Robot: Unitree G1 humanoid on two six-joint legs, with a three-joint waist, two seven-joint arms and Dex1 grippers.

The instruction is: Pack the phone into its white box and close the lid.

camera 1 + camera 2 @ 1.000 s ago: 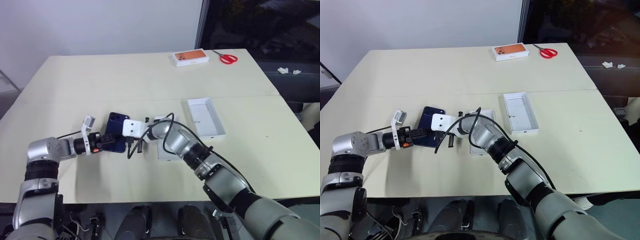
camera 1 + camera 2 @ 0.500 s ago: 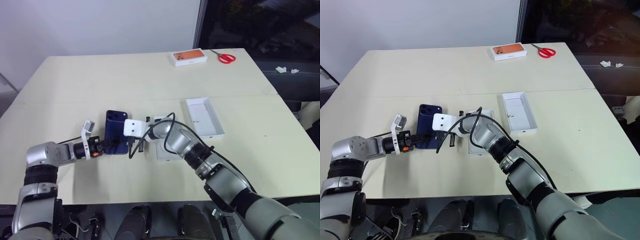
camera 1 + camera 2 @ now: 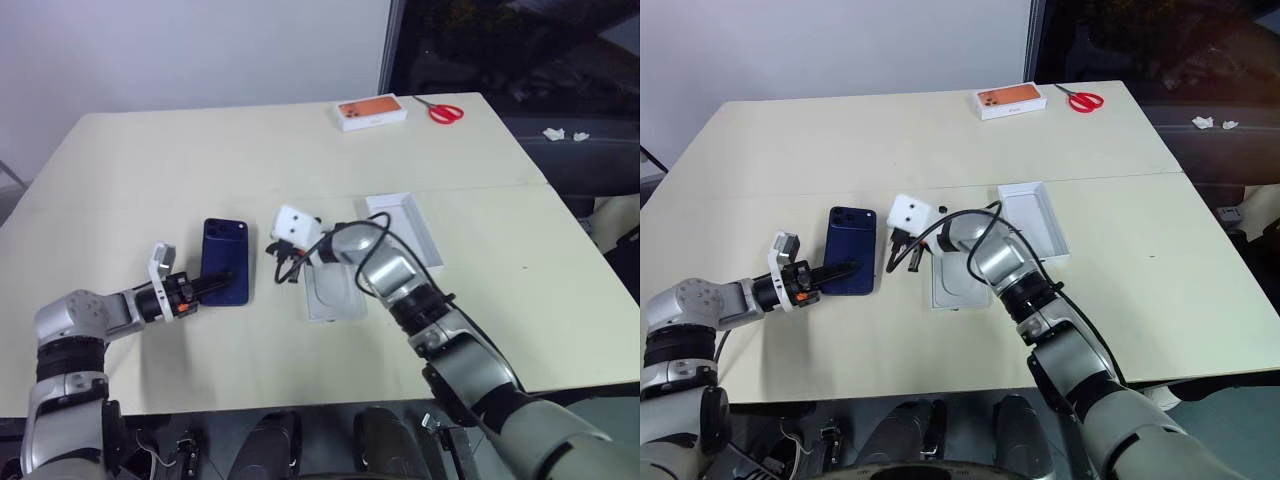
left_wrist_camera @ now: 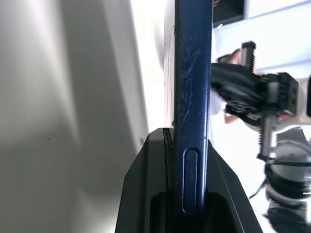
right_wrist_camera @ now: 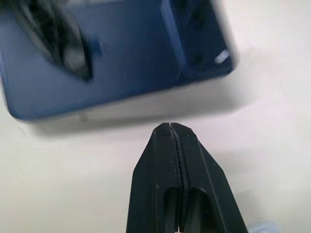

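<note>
Two arms reach over the cream worktop (image 3: pixel 140 150) in the head views. From the left, the left pincer (image 3: pixel 222 282) is clamped on the near end of the phone (image 3: pixel 226 272), a dark navy slab lying back-up with its camera cluster at the far corner. Just right of the phone, the right pincer (image 3: pixel 902 256) hangs over the worktop apart from it, its black fingers pressed together on nothing. Under the right forearm lies one part of the white box, and right of that the other part sits open-side up, well apart from the phone. Whether that one is the tray or the cover cannot be told from here. At the far edge stand an orange-topped box (image 3: pixel 371 111) and red-handled scissors (image 3: pixel 443 111), side by side.

From the left wrist, the phone (image 4: pixel 193 97) appears edge-on, its side button visible, pinched between the two black fingers (image 4: pixel 146 194) of that pincer. Beyond it, blurred, is the right pincer (image 4: pixel 252 97).

From the right wrist, the two fingers (image 5: pixel 165 174) meet flush, tips together, holding nothing. Past the tips lies the phone's blue back (image 5: pixel 121 58), with the dark tip of the left pincer (image 5: pixel 53 34) on it.
</note>
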